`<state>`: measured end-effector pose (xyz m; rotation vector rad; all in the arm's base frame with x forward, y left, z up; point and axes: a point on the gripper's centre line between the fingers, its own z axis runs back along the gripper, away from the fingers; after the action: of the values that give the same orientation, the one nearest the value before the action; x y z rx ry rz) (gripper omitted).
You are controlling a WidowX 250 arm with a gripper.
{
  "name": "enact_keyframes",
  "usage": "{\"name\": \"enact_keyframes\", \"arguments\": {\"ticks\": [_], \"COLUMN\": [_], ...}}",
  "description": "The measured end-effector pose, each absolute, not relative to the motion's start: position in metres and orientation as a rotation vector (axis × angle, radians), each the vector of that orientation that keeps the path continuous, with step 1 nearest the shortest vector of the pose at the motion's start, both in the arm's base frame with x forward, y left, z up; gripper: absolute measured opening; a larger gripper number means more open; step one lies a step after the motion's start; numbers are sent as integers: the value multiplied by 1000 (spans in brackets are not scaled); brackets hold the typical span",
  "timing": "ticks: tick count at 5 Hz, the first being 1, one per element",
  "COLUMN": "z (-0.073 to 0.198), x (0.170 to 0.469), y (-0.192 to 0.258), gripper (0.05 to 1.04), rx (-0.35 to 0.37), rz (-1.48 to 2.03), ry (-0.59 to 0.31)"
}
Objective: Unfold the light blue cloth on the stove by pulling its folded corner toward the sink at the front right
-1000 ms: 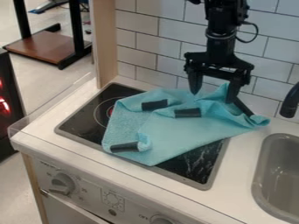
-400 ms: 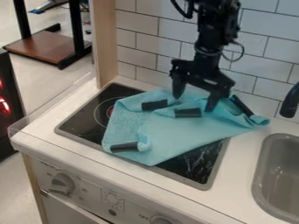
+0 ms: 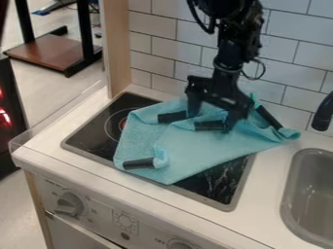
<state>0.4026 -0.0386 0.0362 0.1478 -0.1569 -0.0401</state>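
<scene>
The black gripper (image 3: 209, 122) hangs over the upper middle of a light blue cloth (image 3: 189, 151). Its two fingers stand apart, open, with their tips low at the cloth near two of its black strips; whether they press on it I cannot tell. The cloth lies rumpled and partly folded across the black stovetop (image 3: 205, 187), its right corner reaching onto the counter. Black strips show at its upper left, middle, lower left and right side.
A grey sink (image 3: 312, 194) lies at the right, with a black faucet (image 3: 323, 114) above it. A tiled wall (image 3: 292, 63) rises behind the counter (image 3: 260, 223). A wooden post (image 3: 117, 48) stands at the back left. Knobs line the stove's front.
The gripper has moved left and down, from above the cloth's upper right part to its upper middle. The cloth lies as it did.
</scene>
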Motion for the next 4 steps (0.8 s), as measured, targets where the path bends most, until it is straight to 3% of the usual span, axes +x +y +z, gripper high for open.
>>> {"name": "enact_keyframes", "arguments": {"ticks": [2,3,4], "z": [22,21,16], "x": [408,412,412], "y": [-26,-16,-15], "gripper": [940,729,420], "rx": [177,184,188], "rz": [5,40,53], "ry": [-113,-114,-102]}}
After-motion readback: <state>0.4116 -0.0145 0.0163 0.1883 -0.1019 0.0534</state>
